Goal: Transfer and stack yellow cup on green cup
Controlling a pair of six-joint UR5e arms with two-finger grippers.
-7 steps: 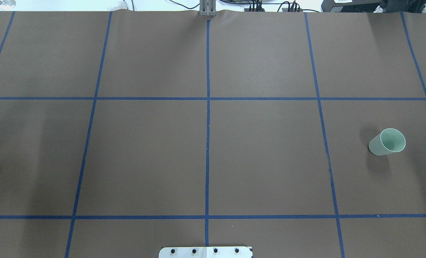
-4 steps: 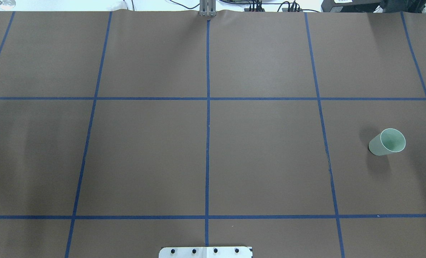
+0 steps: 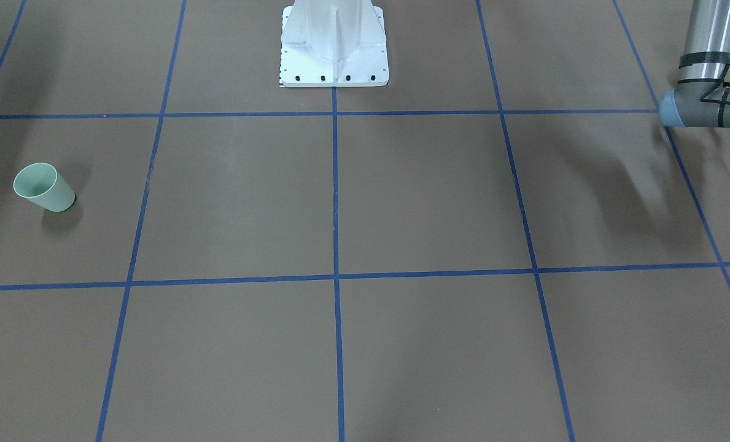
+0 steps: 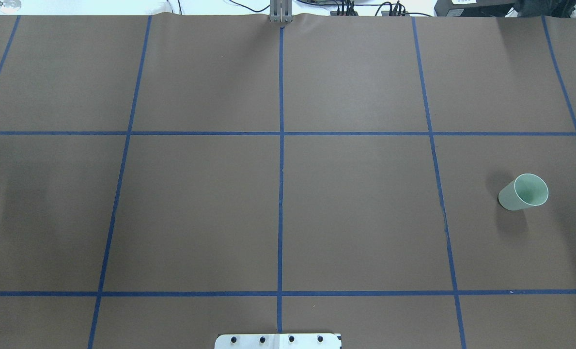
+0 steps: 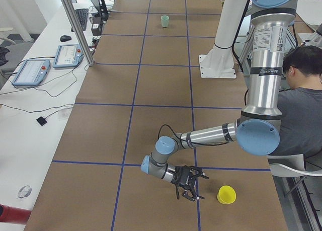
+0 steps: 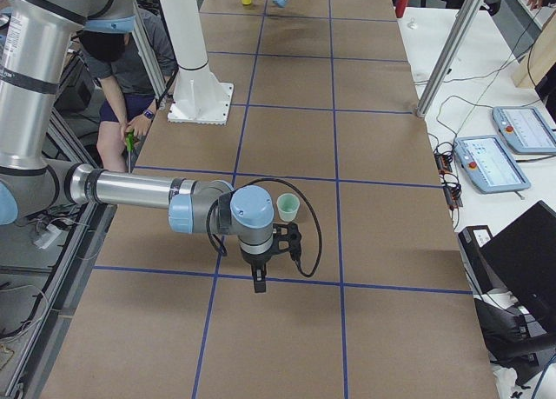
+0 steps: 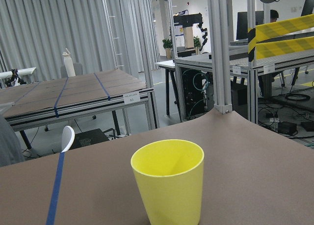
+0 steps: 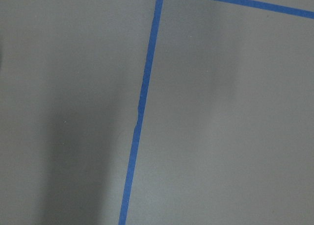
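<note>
Left wrist view: plain, tapered yellow cup (image 7: 168,181)

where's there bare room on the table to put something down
The middle squares either side of the centre tape line are bare, from the base plate to the far edge. Crowded at the ends: the green cup with the right gripper near it, the yellow cup with the left gripper close by.

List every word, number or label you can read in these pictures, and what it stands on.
"03": white tag on the neighbouring table edge, left wrist view; its upper line is too small.
Too small to read: the arm sticker, exterior left view.
No text on the yellow cup or the green cup.
</note>
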